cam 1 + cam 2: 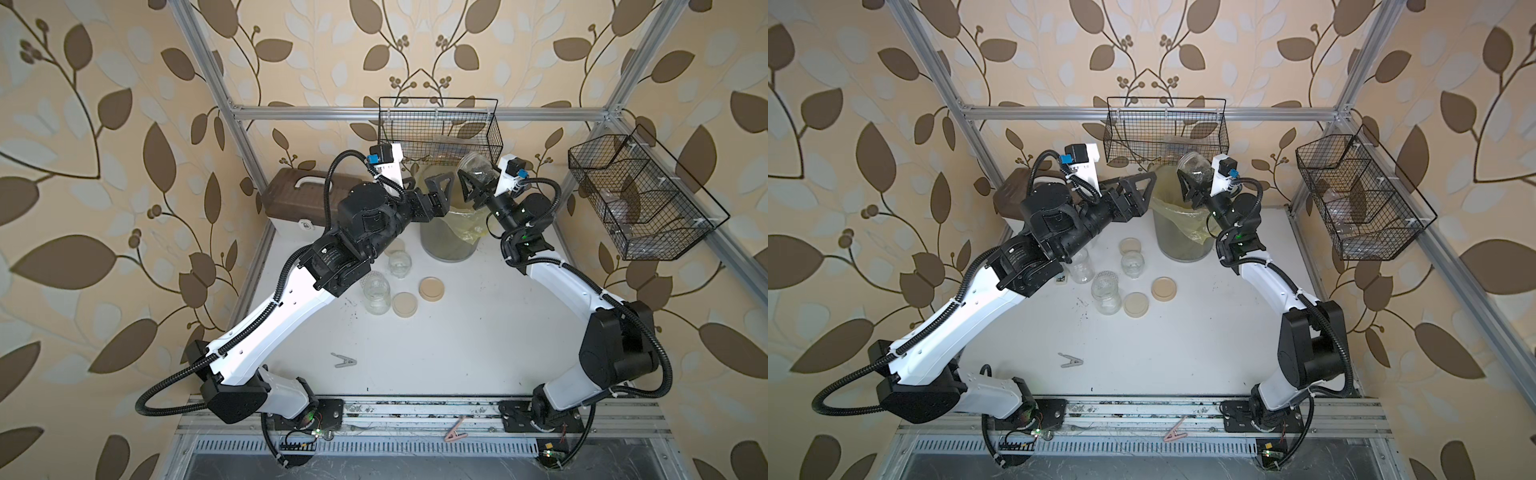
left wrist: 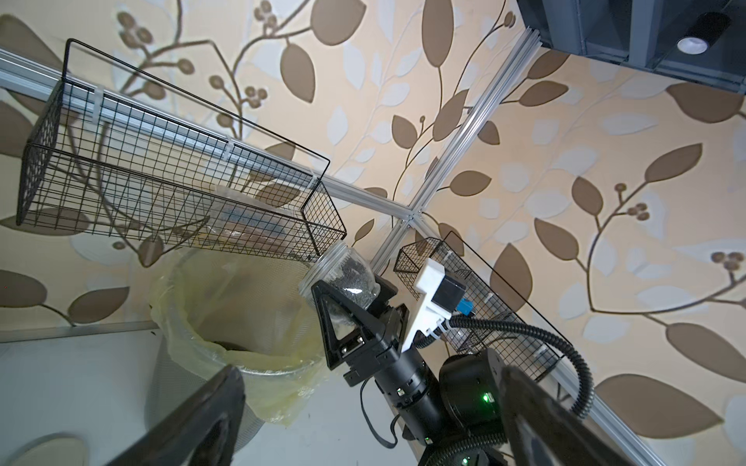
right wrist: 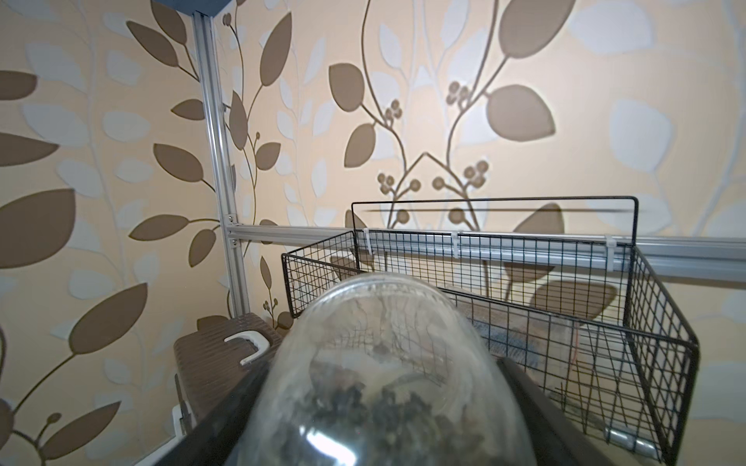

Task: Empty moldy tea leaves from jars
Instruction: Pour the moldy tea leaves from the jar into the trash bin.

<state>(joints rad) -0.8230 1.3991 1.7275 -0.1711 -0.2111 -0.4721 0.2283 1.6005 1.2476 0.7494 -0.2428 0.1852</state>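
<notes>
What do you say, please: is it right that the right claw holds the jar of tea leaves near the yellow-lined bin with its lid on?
Not quite: the jar is open, lidless, as the left wrist view shows. The right claw holds it, tea leaves inside, near the yellow-lined bin.

I count four jars (image 1: pixel 1081 270) (image 1: pixel 1132 265) (image 1: pixel 1106 300) (image 1: pixel 1192 166): three standing, one jar lifted at 12 o'clock.
Beige lids (image 1: pixel 1130 246) (image 1: pixel 1163 288) (image 1: pixel 1136 304): three.
Dotted lid (image 1: pixel 1105 279): one.
Wire baskets (image 1: pixel 1138 141) (image 1: pixel 1370 248): two, at 12 and 2 o'clock.
Bin (image 1: pixel 1177 246): one.
Clips (image 1: pixel 1070 360) (image 1: pixel 1174 434): two, at 7 and 6 o'clock.
Brown box (image 1: pixel 1011 187), 10 o'clock: one.
</notes>
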